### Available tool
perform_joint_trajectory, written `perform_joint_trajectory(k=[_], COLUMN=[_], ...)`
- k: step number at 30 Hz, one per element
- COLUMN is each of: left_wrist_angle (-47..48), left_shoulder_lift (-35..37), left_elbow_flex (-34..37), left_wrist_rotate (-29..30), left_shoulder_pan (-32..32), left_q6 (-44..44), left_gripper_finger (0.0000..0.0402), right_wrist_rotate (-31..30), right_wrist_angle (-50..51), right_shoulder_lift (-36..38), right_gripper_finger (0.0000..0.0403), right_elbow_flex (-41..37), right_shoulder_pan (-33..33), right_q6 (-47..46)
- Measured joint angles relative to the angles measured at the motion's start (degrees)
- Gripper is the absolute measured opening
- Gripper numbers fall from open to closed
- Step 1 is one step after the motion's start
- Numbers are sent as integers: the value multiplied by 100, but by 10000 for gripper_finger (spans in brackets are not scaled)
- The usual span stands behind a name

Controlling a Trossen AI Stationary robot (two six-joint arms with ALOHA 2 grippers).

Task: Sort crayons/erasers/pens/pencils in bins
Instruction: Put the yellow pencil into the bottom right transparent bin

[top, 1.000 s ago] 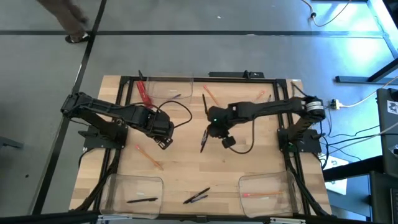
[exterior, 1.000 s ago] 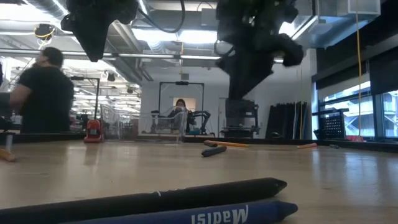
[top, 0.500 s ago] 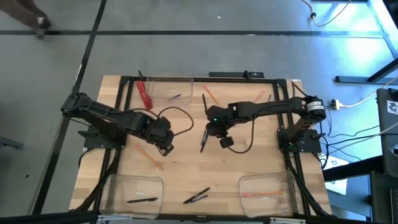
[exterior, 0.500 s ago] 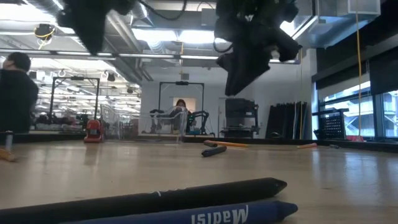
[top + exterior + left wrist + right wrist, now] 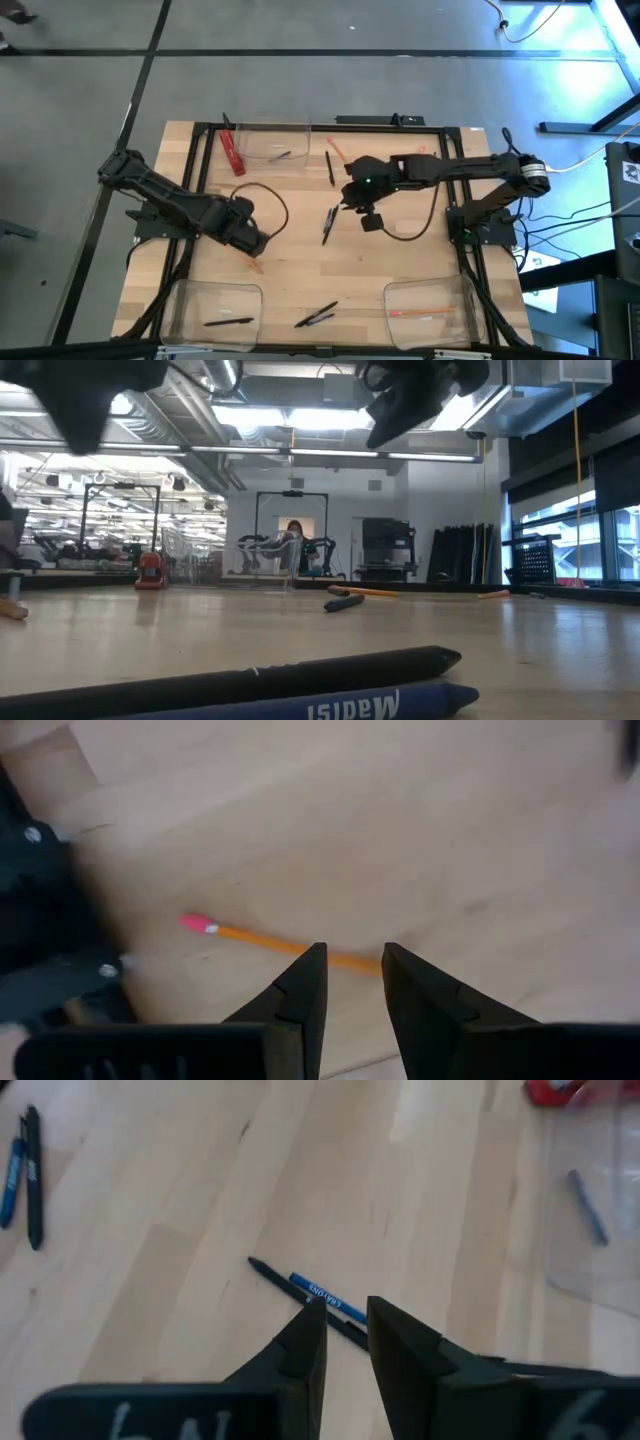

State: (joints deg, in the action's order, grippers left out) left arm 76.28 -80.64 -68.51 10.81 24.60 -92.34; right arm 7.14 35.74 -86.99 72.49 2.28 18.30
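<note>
Wooden worktop (image 5: 300,270) from above: left gripper (image 5: 250,243) hangs over a pencil (image 5: 254,264), right gripper (image 5: 366,216) beside a black pen (image 5: 328,226). Left wrist: slightly parted, empty fingers (image 5: 305,995) straddle the pencil (image 5: 260,939), which could roll aside if approached off-centre. Right wrist: parted, empty fingers (image 5: 305,1345) over the pen (image 5: 275,1276) lying against a blue one (image 5: 327,1298), so both might be grabbed.

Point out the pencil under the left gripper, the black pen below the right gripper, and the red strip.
pencil (image 5: 250,937), left wrist view, orange shaft near the pink end.
black pen (image 5: 268,1273), right wrist view, bare end.
red strip (image 5: 232,153), high view, mid-length.
</note>
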Motion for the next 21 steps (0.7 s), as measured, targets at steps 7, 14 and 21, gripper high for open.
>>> perform_joint_trajectory(k=[7, 14, 21], left_wrist_angle=[-38, -581, -1577], left_shoulder_lift=[-2, -2, -2], left_elbow_flex=[912, 1357, 1799], left_wrist_rotate=[-289, -835, -900], left_shoulder_pan=[355, 437, 471], left_q6=[2131, 3575, 5105], left_gripper_finger=[92, 92, 92], right_wrist_rotate=[0, 0, 2], right_wrist_angle=[-2, 5, 10], right_shoulder_lift=[233, 257, 257], right_gripper_finger=[78, 78, 78], right_elbow_flex=[2, 2, 2], right_shoulder_pan=[0, 0, -2], right_q6=[27, 27, 20])
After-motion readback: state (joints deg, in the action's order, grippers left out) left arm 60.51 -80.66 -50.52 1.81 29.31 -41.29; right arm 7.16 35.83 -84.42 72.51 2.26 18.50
